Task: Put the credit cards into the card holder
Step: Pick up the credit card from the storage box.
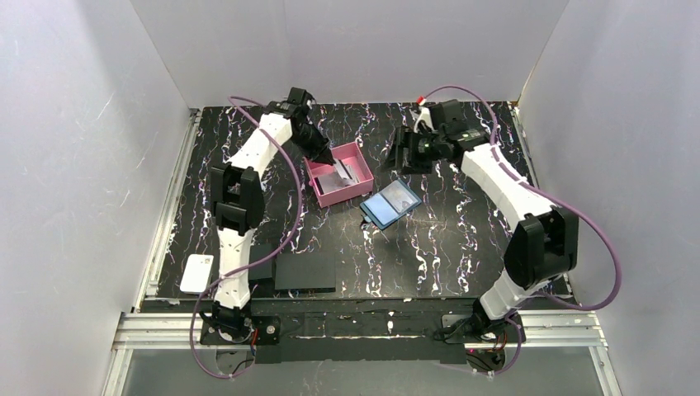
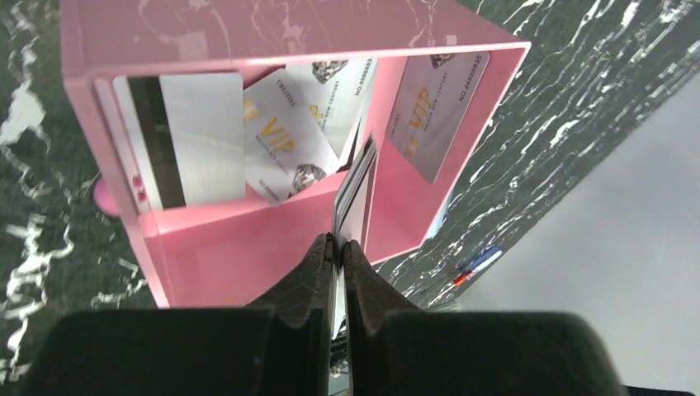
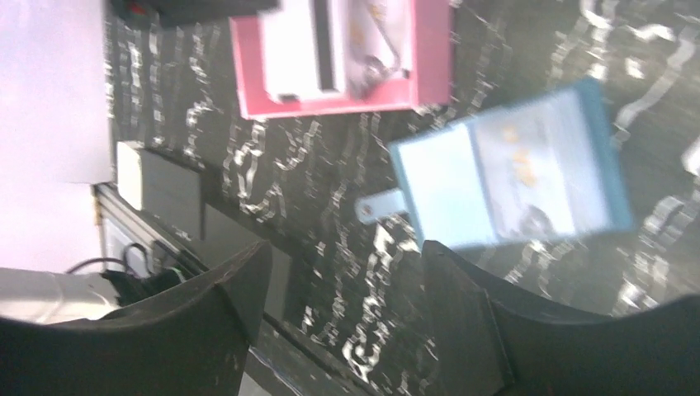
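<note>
- Top external view, nearest the arm bases: small white rounded rectangular object, lying flat just inside the left edge of the marbled black table mat. I judge it not a credit card.
- Just beyond: flat black rectangular pads, side by side. Not task items.
- Mid-table: flat blue hinged case, lying open just beside the pink box's near-right corner. I leave it alone.
- Behind it: small pink open-topped card holder. Contents: one black-striped card, overlapping gold-lettered VIP cards, and one leaning card against the right wall.
- Left gripper: jaws pinched together on a thin pale held card, edge-on over the holder's open top, between the middle cards and the leaning one.
- Step in hand, my judgement: lift the held card out of the box and pass it to the right gripper. Avoid nudging the stored cards or the walls.
- Farthest: right gripper, fingers apart, nothing between them, hovering over the mat beyond the blue case.
</note>
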